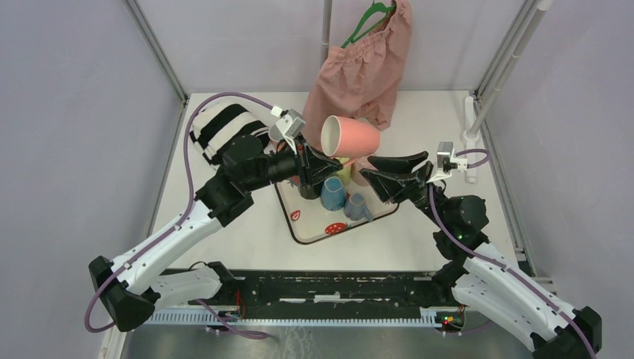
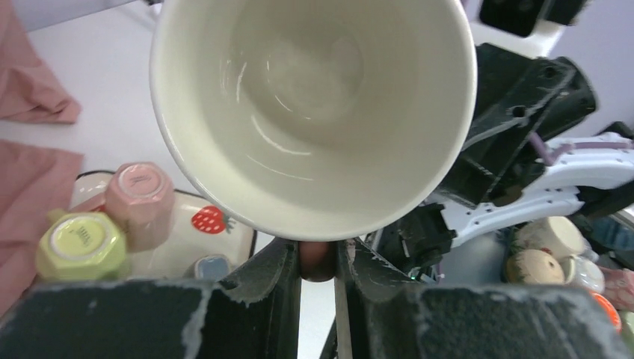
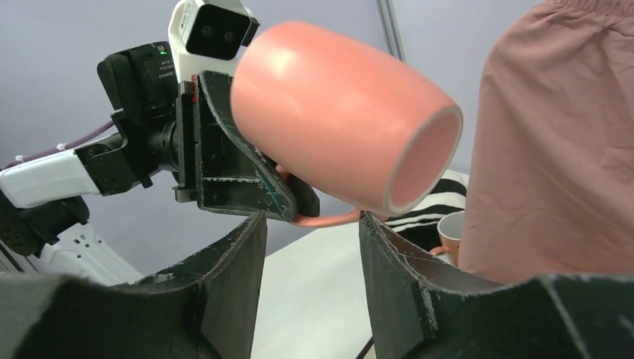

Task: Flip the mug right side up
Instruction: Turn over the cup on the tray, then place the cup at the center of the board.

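One pink mug [image 1: 355, 136] hangs in the air above the tray [image 1: 314, 238], lying on its side. Its outside is plain glossy pink and its inside is cream. The mouth faces the left arm, whose wrist view looks straight into the empty bowl. The foot, a shallow pink recess, points the other way, toward the back right. The handle [image 3: 329, 218] is on the underside. The left gripper [image 2: 318, 258] is clamped on it, fingers nearly together with the handle pinched between them. The right gripper [image 3: 312, 224] sits just below the mug with its fingers apart. Neither finger can be seen touching the mug.

The tray is white with a dark rim and strawberry prints [image 2: 209, 219]. Four small cups stand upside down on it, beside a dark cup. The pink cup [image 2: 138, 202] and the yellow-green cup [image 2: 81, 243] are side by side and touching. The blue cup [image 1: 333, 194] and the grey-blue cup [image 1: 357, 207] are close together toward the near edge.

Behind the tray, a pink cloth [image 1: 366, 75] hangs from a green hanger [image 1: 366, 19]. A striped cloth [image 1: 224, 127] lies at the back left of the table.
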